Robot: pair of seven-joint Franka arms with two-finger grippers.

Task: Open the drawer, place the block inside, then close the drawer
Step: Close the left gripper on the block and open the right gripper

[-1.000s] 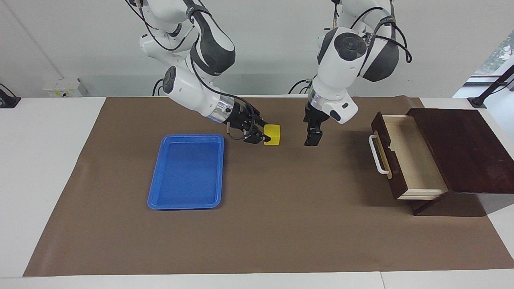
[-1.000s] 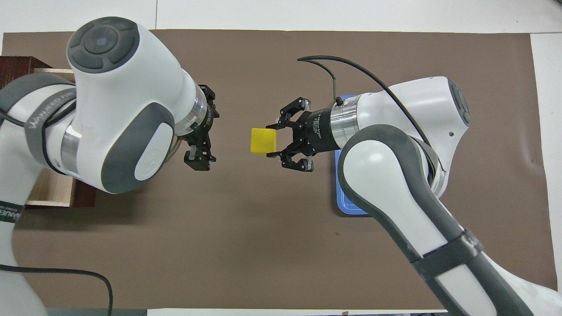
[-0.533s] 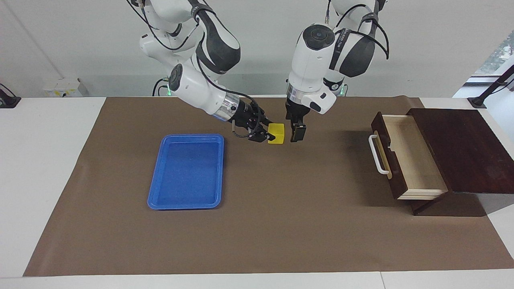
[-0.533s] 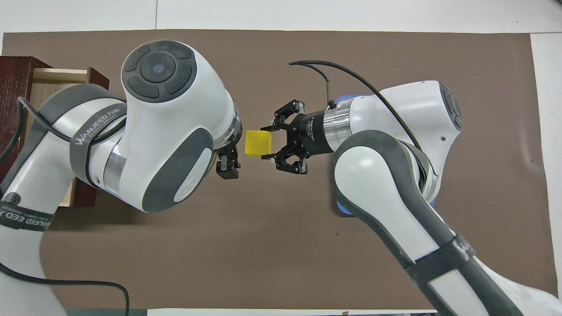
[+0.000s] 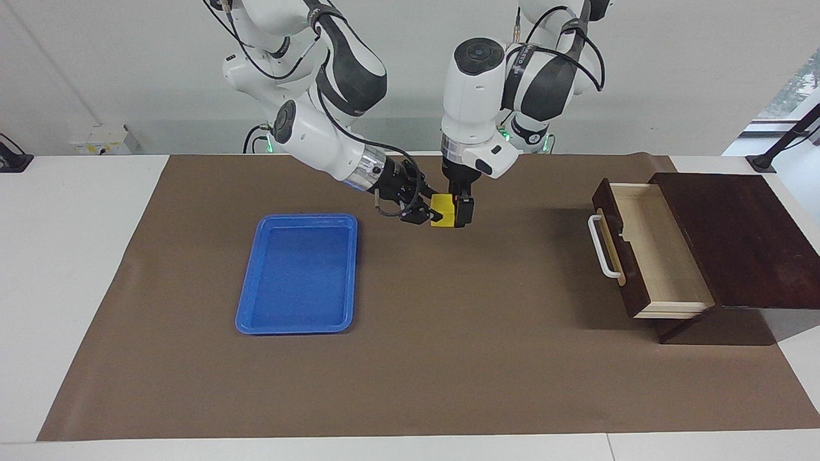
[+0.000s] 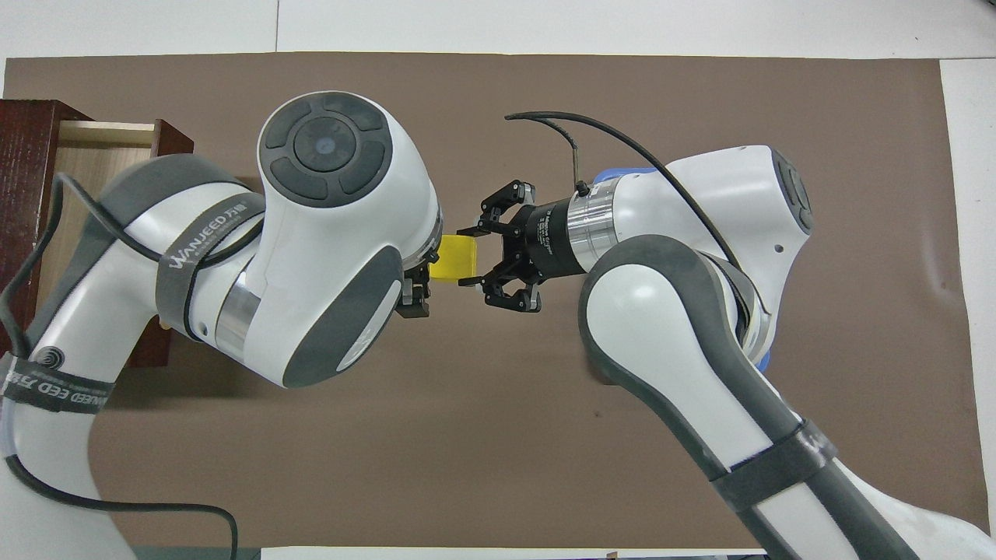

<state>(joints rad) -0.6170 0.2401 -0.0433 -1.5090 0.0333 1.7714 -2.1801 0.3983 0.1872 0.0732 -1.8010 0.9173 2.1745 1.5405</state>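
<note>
Right now the yellow block hangs in the air above the brown mat, over the stretch between the blue tray and the open drawer. The right gripper is clamped on it, its fingertips pressing two opposite faces while the arm reaches in slantwise from the tray's end of the table. In the overhead view the block shows as a small yellow patch between the right gripper and the big white wrist of the left arm. The left gripper points straight down with its jaws spread wide, and one dark finger sits against the block's face that looks toward the drawer; whether it truly touches I cannot tell. The drawer stands pulled out of its dark wood box at the left arm's end of the table, pale interior bare, white bar handle facing the tray. The tray lies flat on the mat, well apart from the box.
</note>
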